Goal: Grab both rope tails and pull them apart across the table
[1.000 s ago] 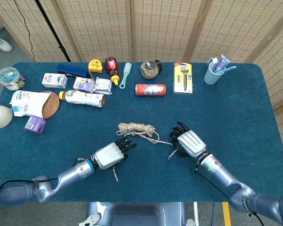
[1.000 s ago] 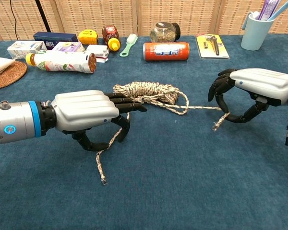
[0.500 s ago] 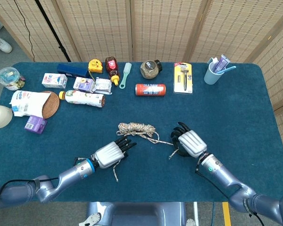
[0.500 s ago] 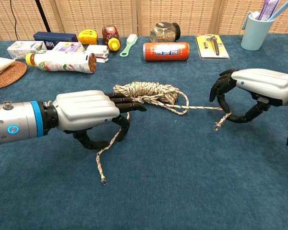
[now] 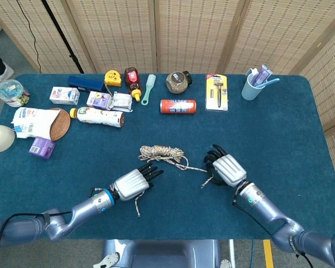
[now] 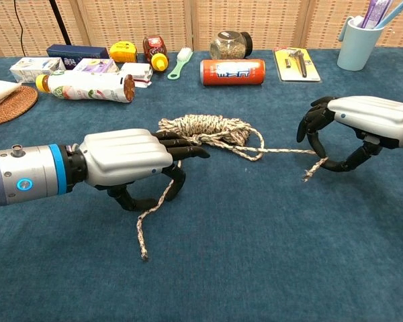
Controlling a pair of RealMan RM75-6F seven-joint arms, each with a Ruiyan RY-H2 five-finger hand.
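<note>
Rope (image 6: 211, 129) tails pinched by left hand (image 6: 131, 161) and right hand (image 6: 363, 121) — chest view shows the grips, head view hides them.

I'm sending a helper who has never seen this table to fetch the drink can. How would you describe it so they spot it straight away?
Start at the dark blue cloth-covered table and look along the row of items by its far edge. Near the middle of that row, just in front of the round glass jar with a dark lid and to the left of the carded razor pack, lies the orange-red metal can. It is the only cylinder there lying on its side with silver ends.
</note>
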